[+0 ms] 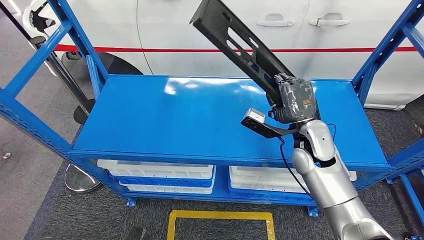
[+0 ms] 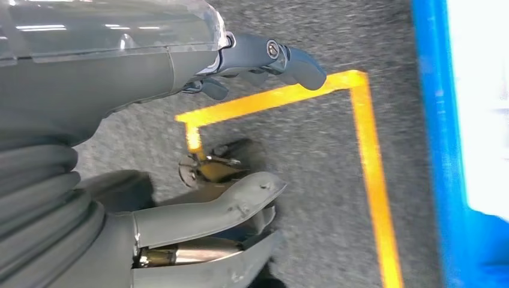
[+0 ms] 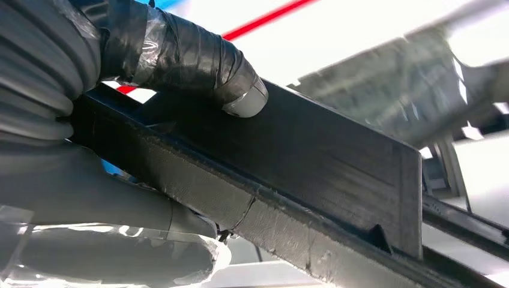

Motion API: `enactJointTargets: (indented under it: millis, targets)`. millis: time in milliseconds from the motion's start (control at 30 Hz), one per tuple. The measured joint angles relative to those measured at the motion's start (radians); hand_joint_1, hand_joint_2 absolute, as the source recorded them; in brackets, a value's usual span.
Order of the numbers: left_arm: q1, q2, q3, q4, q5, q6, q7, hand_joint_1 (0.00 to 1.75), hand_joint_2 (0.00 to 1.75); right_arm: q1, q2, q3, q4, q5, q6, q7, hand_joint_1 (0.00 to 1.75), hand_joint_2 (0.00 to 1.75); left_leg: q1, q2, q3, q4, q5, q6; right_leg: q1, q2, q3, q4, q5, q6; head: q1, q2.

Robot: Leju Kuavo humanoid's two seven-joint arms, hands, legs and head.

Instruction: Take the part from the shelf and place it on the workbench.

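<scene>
The right arm reaches up over the shelf, its right hand [image 1: 295, 100] clenched around the part [image 1: 235, 40]. The left hand [image 2: 240, 126] hangs with fingers apart, holding nothing.

- The head view looks forward and down from high on the robot onto the blue shelf [image 1: 200, 120], its top board spanning the middle of the frame, a white car [image 1: 210, 30] across the top edge, and yellow floor tape [image 1: 220, 216] at bottom centre.
- The left wrist view sits close behind the left hand [image 2: 240, 132], which enters from the frame's left, and faces down at grey carpet; the same yellow floor tape crosses the centre and the shelf's blue edge runs down the right side.
- The right wrist view is very near, behind the right hand [image 3: 150, 114] at the frame's left, looking along the black part [image 3: 312, 180] toward the blurred white car with its red stripe [image 3: 264, 18] at the top, both shared with the head view.
</scene>
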Motion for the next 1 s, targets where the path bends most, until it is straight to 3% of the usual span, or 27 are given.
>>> enactJointTargets:
  millis: [67, 167, 300, 333, 367, 467, 533, 667, 767, 833, 867, 900, 933, 1000]
  targets:
    - [0.0, 0.0, 0.002, 0.0, 0.003, -0.023, -0.024, 0.0, 1.75, 0.022, 0.0, -0.019, -0.027, -0.099, -0.029, -0.033, 1.73, 1.75, -0.007, -0.001, 0.01, -0.024, -0.004, 0.008, -0.001, -0.001, 0.0, -0.006, 0.002, 0.011, 0.0, 0.0]
    - [0.003, -0.001, 0.003, 0.0, 0.003, -0.041, -0.039, 0.0, 1.75, 0.059, 0.002, -0.052, -0.072, -0.236, -0.044, -0.077, 1.74, 1.75, -0.003, -0.002, 0.025, -0.054, 0.007, 0.024, 0.0, -0.005, -0.003, 0.007, -0.014, 0.024, 0.0, 0.0]
    - [0.004, -0.002, 0.003, 0.0, 0.005, -0.055, -0.039, 0.0, 1.75, 0.08, 0.003, -0.096, -0.098, -0.31, -0.048, -0.1, 1.74, 1.75, -0.004, 0.0, 0.034, -0.065, 0.01, 0.037, -0.001, -0.005, -0.098, 0.199, -0.105, 0.029, 0.0, 0.0]
    - [0.004, -0.002, 0.003, 0.0, 0.006, -0.061, -0.038, 0.0, 1.75, 0.09, 0.004, -0.105, -0.102, -0.341, -0.048, -0.108, 1.74, 1.75, -0.004, 0.0, 0.034, -0.063, 0.008, 0.038, -0.003, -0.006, -0.111, 0.224, -0.105, 0.032, 0.0, 0.0]
    - [0.005, -0.002, 0.003, 0.0, 0.006, -0.067, -0.036, 0.0, 1.75, 0.1, 0.004, -0.114, -0.105, -0.374, -0.048, -0.119, 1.73, 1.75, -0.003, -0.001, 0.034, -0.059, 0.006, 0.037, -0.005, -0.006, -0.106, 0.211, -0.086, 0.035, 0.001, 0.0]
    - [0.009, -0.003, 0.003, 0.0, 0.006, -0.08, -0.036, 0.0, 1.75, 0.114, 0.007, -0.15, -0.119, -0.454, -0.048, -0.148, 1.73, 1.75, 0.0, -0.004, 0.024, -0.028, -0.012, 0.022, -0.012, -0.007, -0.034, 0.063, -0.012, 0.043, 0.0, 0.0]
    - [0.011, -0.003, 0.003, 0.0, 0.006, -0.083, -0.041, 0.0, 1.75, 0.127, 0.008, -0.175, -0.13, -0.494, -0.043, -0.159, 1.74, 1.75, -0.004, -0.005, 0.015, -0.008, -0.022, 0.012, -0.01, -0.004, -0.016, 0.025, -0.01, 0.034, 0.0, 0.0]
    - [0.014, -0.002, 0.001, 0.0, 0.006, -0.085, -0.053, 0.0, 1.75, 0.163, 0.011, -0.208, -0.139, -0.553, -0.029, -0.178, 1.75, 1.75, 0.0, -0.004, 0.007, 0.016, -0.041, -0.001, -0.008, 0.0, -0.015, 0.024, -0.008, 0.008, -0.001, 0.0]
    - [0.014, -0.002, -0.002, 0.0, 0.003, -0.08, -0.055, 0.0, 1.75, 0.174, 0.014, -0.223, -0.14, -0.58, -0.021, -0.188, 1.75, 1.75, 0.003, -0.001, -0.057, 0.158, -0.117, -0.012, -0.007, -0.001, -0.013, 0.022, -0.007, -0.001, -0.001, 0.0]
    - [0.015, -0.001, -0.003, 0.0, 0.002, -0.077, -0.055, 0.0, 1.75, 0.183, 0.016, -0.231, -0.14, -0.596, -0.013, -0.192, 1.75, 1.75, 0.003, -0.001, -0.1, 0.241, -0.139, -0.009, -0.002, -0.001, -0.012, 0.022, -0.009, -0.004, -0.001, 0.0]
    - [0.015, -0.001, -0.003, 0.0, 0.0, -0.076, -0.055, 0.0, 1.75, 0.186, 0.017, -0.236, -0.139, -0.604, -0.009, -0.192, 1.75, 1.75, 0.001, -0.001, -0.1, 0.238, -0.125, -0.004, 0.001, -0.001, -0.012, 0.022, -0.009, -0.005, -0.001, 0.0]
    - [0.015, -0.001, -0.004, 0.0, -0.002, -0.076, -0.056, 0.0, 1.75, 0.188, 0.018, -0.241, -0.138, -0.612, -0.005, -0.193, 1.75, 1.75, -0.002, -0.002, -0.084, 0.201, -0.097, 0.004, 0.004, -0.001, -0.011, 0.022, -0.01, -0.006, -0.001, 0.0]
    - [0.015, 0.0, -0.005, 0.0, -0.005, -0.076, -0.056, 0.0, 1.75, 0.189, 0.019, -0.247, -0.136, -0.62, -0.001, -0.195, 1.75, 1.75, -0.009, -0.002, -0.055, 0.137, -0.062, 0.016, 0.005, -0.001, -0.009, 0.021, -0.01, -0.006, -0.001, 0.0]
    - [0.013, 0.004, -0.008, 0.0, -0.008, -0.076, -0.058, 0.0, 1.75, 0.189, 0.02, -0.258, -0.132, -0.631, 0.006, -0.2, 1.75, 1.75, -0.022, -0.001, 0.0, 0.023, -0.023, 0.036, 0.005, -0.001, -0.007, 0.016, -0.009, -0.004, -0.001, 0.0]
